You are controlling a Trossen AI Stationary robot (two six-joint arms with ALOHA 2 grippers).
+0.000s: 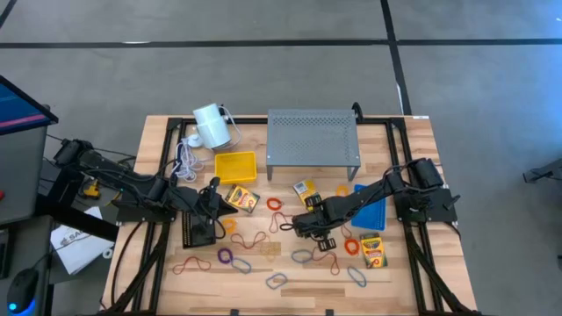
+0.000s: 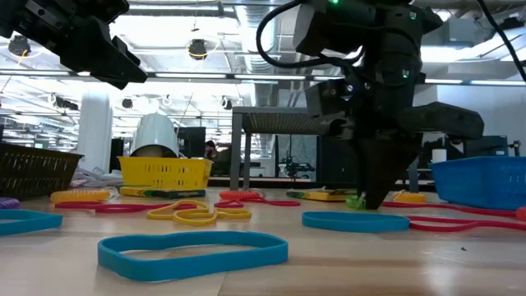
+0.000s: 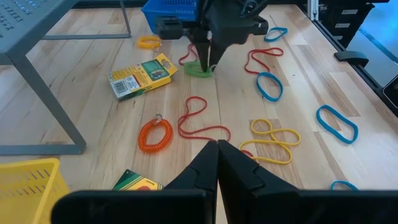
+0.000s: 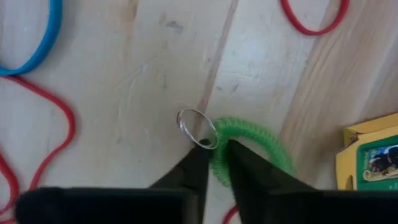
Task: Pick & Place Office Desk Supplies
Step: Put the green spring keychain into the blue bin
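While the left pincer (image 3: 217, 155) hangs clenched, the right pincer (image 4: 213, 163) pinches a green coil (image 4: 249, 143).

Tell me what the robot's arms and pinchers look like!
Both arms are black, built from chunky jointed sections. The left arm and right arm sit on black frames at the table's sides. A black cable loops over the right arm in the low view. Each gripper, left and right, ends in two dark wedge-shaped fingers narrowing to the tips.
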